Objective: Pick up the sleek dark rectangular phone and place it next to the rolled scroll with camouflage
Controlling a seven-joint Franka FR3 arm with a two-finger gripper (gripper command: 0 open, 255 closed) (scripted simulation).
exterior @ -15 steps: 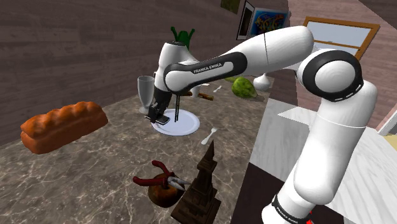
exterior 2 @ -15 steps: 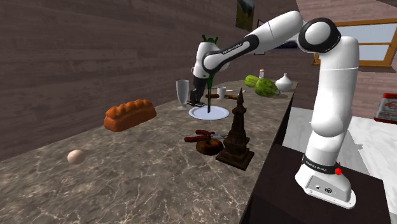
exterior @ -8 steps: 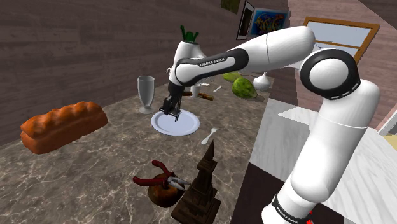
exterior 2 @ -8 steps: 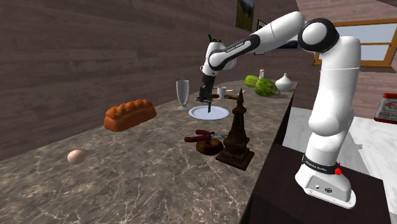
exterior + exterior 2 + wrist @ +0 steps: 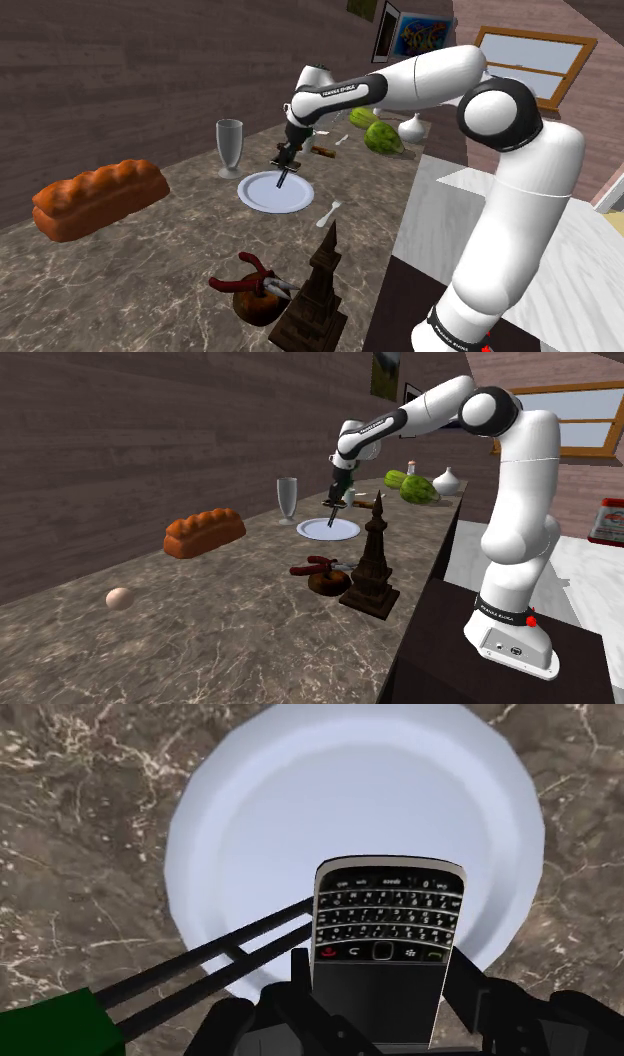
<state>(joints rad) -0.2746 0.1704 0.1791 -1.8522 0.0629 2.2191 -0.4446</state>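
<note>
Above the white plate [image 5: 275, 192], the gripper [image 5: 283, 166] now hangs higher and nearer its far rim than 1 second ago, fingers [image 5: 300, 989] clamped on the dark keypad phone [image 5: 385, 944], clear of the plate: pickup looks done, the carry comes next.

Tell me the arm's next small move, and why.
Probably carry the phone level, off the white plate and toward the brown roll just beyond the plate, which looks like the scroll. The gripper is shut on the phone and holds it clear above the plate, so the lift seems done. The roll lies beyond the plate, apart from it.
</note>
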